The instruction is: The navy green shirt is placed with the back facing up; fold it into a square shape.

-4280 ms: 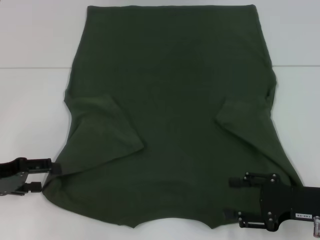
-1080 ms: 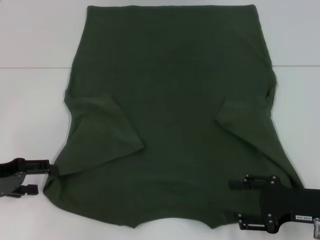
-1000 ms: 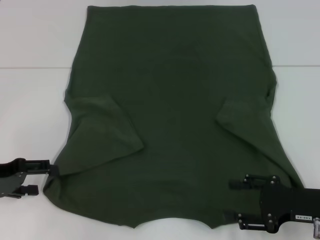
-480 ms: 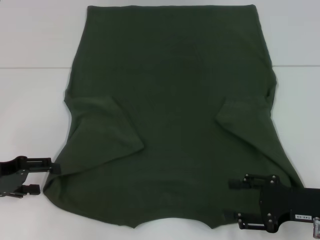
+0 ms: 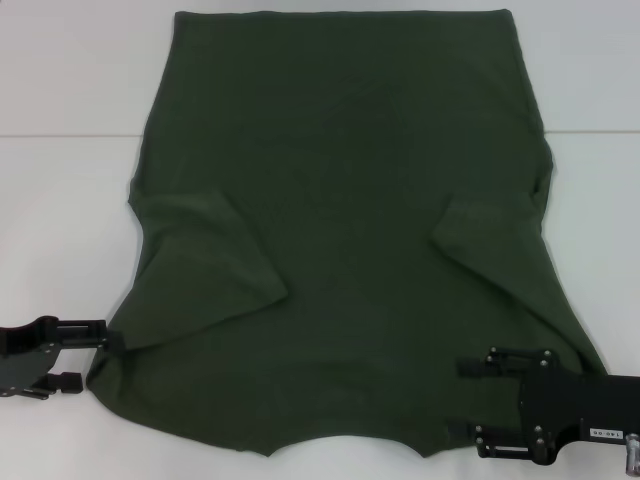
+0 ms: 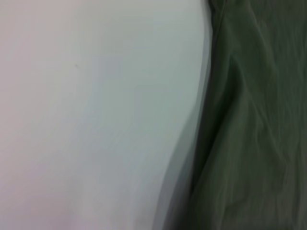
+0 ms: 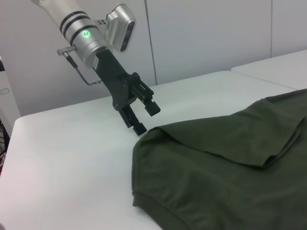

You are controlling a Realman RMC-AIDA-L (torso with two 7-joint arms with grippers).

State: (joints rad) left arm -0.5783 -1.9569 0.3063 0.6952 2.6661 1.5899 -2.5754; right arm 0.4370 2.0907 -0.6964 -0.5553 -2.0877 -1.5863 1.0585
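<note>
Right now the large dark olive-green cotton shirt (image 5: 340,230) lies flat, plain side up, filling the middle of the white worktop (image 5: 60,220), both short sleeves folded inward. At lower left, the left pincer (image 5: 98,352) stands open at the shirt's corner. At lower right, the right pincer (image 5: 462,400) stands wide over the near shoulder.

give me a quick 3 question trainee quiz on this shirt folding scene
1. True or false: both sleeves of the navy green shirt are folded inward onto its body.
2. Which tool is at the shirt's lower left shoulder corner with open fingers: A) left tool B) right tool C) neither?
3. Fill in: the shirt lies on a ____ table.

Key: 1 true; 2 A; 3 white.
</note>
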